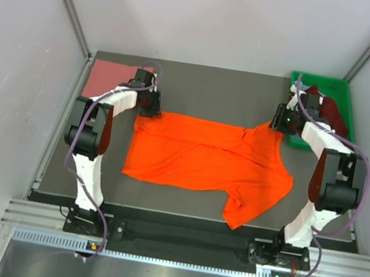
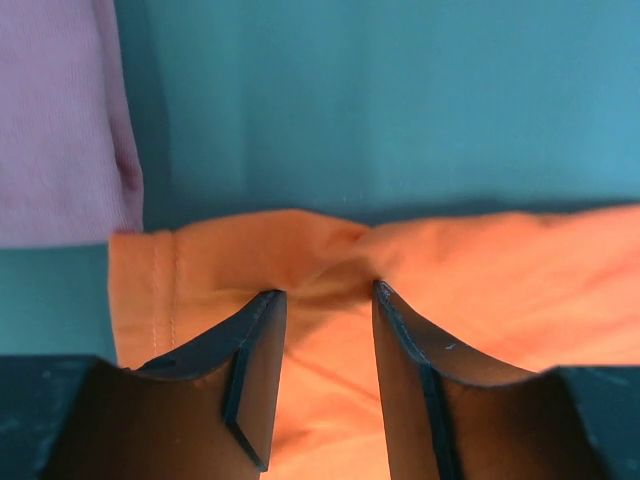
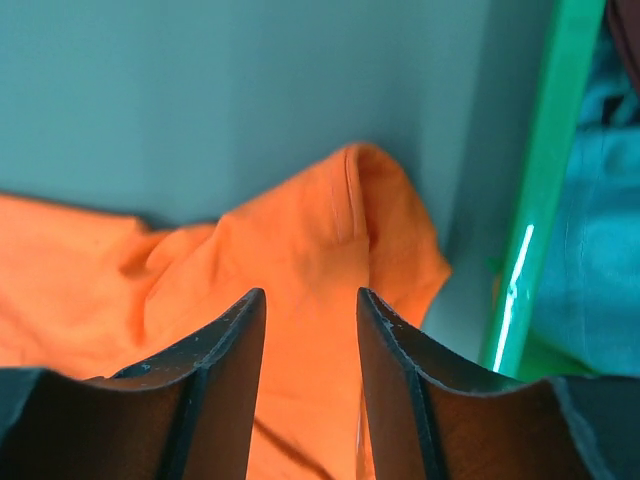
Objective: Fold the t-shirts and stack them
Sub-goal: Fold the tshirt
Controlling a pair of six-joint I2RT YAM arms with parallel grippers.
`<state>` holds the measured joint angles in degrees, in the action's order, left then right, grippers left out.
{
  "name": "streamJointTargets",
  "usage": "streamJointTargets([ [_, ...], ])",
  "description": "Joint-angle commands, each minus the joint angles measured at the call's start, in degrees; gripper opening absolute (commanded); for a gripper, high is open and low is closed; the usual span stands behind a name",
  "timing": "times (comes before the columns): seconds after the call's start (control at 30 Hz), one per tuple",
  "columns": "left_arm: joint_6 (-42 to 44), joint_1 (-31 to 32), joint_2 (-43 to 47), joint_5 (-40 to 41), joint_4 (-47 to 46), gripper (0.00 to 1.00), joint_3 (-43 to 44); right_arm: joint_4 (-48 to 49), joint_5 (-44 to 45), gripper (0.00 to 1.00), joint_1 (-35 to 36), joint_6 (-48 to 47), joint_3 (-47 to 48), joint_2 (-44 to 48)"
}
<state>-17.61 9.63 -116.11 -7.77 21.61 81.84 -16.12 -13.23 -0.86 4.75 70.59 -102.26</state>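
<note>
The bright orange t-shirt (image 1: 203,156) lies spread on the table, one sleeve toward the near right. My left gripper (image 1: 149,108) is open at its far left corner, fingers astride the bunched hem (image 2: 325,290). My right gripper (image 1: 281,123) is open at its far right corner, fingers over the cloth (image 3: 310,300). The salmon pink shirt (image 1: 113,77) lies folded at the far left, and shows in the left wrist view (image 2: 60,120). The dark maroon shirt (image 1: 332,110) sits in the green bin. The pale blue-grey shirt does not show clearly.
The green plastic bin (image 1: 322,83) stands at the far right corner, its rim (image 3: 540,200) close beside my right gripper. Grey walls enclose the table on three sides.
</note>
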Motion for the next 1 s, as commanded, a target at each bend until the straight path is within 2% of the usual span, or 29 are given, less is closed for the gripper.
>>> streamJointTargets([
  [0.0,0.64,-0.14,-1.04,2.32,-0.60,0.45,3.32,1.26,5.58,0.43,2.36,-2.82,4.12,-1.71],
  [0.3,-0.24,0.04,-1.22,2.23,-1.21,0.45,4.73,0.74,9.10,0.43,3.50,-3.00,8.34,-8.13],
  [0.7,-0.32,-0.05,-5.08,5.66,-1.04,0.45,6.05,1.62,11.30,0.43,3.59,-1.68,9.92,-9.88],
  [0.87,-0.32,-0.05,-6.40,6.54,-0.25,0.45,7.54,1.53,10.69,0.37,3.59,-1.50,11.41,-11.56],
  [0.97,-0.41,-0.05,-6.58,7.15,-0.16,0.45,7.45,1.88,10.69,0.36,3.59,-0.89,12.03,-12.26],
])
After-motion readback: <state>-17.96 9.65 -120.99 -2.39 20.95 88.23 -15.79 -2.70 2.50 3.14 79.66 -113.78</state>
